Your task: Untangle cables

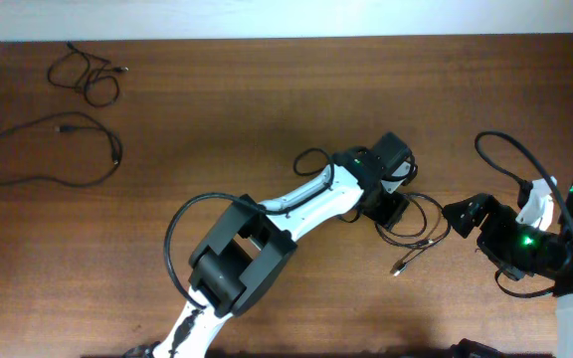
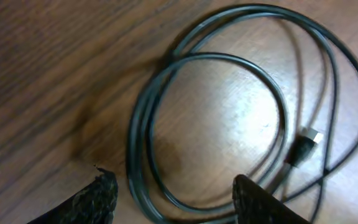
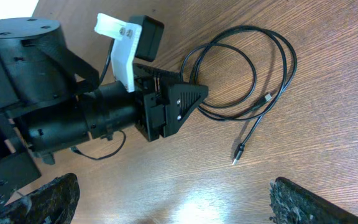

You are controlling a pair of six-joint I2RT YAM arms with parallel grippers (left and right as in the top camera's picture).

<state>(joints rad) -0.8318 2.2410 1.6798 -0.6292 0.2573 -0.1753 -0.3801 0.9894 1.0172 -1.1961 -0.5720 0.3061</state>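
The left jaws are held partly apart, low over the table (image 1: 267, 119), with nothing clamped. Several strands of the coiled cable (image 2: 210, 124) are seen running between the fingertips (image 2: 101, 196) at the lower edge of the left wrist view. The right jaws are spread wide and empty, and are placed just right of the coil in the overhead view.

The coiled cable is laid in loose overlapping loops at centre right of the overhead view. A plug (image 2: 304, 144) is seen at the right of the left wrist view, and a free end (image 3: 236, 152) is trailed toward the lower centre of the right wrist view. A small tangled cable (image 1: 88, 75) and a larger open loop (image 1: 53, 149) are left at the upper left of the overhead view, well apart from both arms.

A pinch on the coil appears to be the step in hand. It would be done best if a single strand were taken, not the whole bunch. The strand should be lifted gently, so that crossings are opened and not drawn tight. The free end could be taken by the right jaws and drawn out of the loops.
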